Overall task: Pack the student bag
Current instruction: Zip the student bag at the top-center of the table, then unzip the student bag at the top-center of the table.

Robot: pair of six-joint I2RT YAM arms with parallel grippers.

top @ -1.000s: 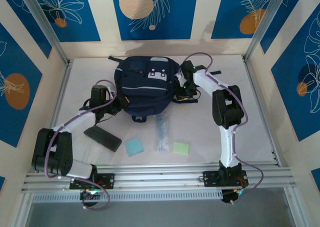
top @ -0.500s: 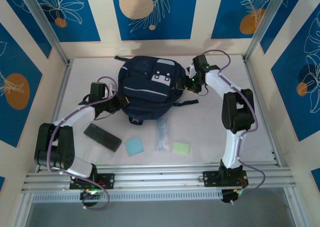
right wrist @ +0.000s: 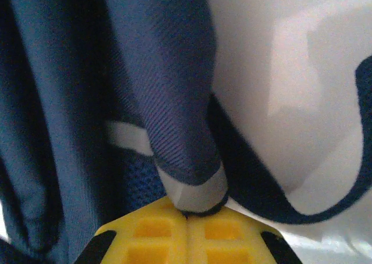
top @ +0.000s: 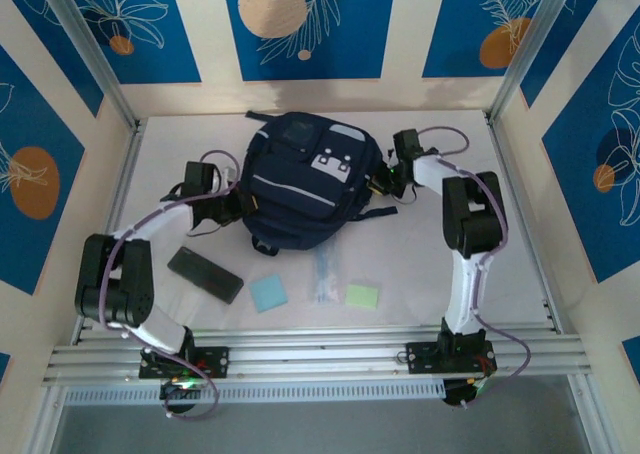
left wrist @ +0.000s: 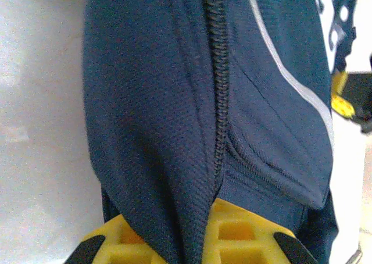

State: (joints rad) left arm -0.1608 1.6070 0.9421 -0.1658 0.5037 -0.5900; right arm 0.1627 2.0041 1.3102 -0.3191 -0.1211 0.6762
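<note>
Two slim white-and-black arms trailing purple cables (top: 440,130).
The left arm (top: 160,224) and right arm (top: 460,284) have white links, chunky black joints and black bases; the left gripper (left wrist: 186,236) and right gripper (right wrist: 186,232) have yellow, waffle-moulded fingers with black corners.

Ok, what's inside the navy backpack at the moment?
Nothing can be seen inside the dark navy fabric backpack: the side zip looks closed and fabric covers the interior. The black rectangular case, blue pad, clear packet and green pad lie outside, on the white table.
</note>
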